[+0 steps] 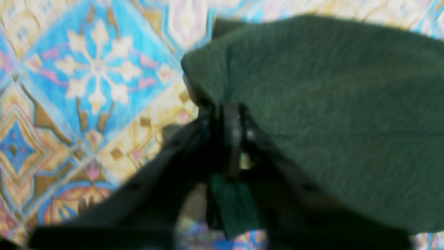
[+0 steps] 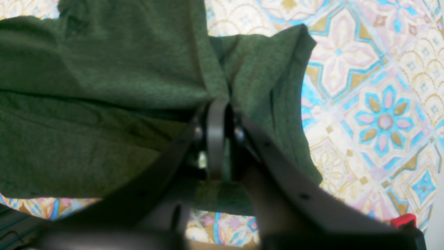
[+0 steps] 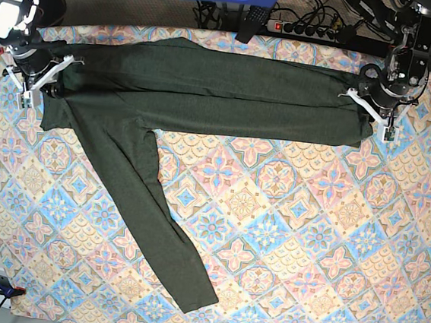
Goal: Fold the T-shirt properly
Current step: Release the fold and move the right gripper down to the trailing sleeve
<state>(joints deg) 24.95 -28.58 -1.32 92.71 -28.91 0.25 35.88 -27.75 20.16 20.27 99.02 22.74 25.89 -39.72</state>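
T-shirt (image 3: 207,92), dark olive and long-sleeved, lies stretched as a folded band along the far edge of the patterned tabletop (image 3: 307,239), spanning from one pincer to the other. One sleeve runs diagonally away from the band toward the near edge, below the right pincer (image 3: 37,75). In the right wrist view that pincer's jaws stand narrow with fabric bunched between them. The left pincer (image 3: 377,108) likewise pinches a fold of cloth at the band's other end, jaws nearly together.
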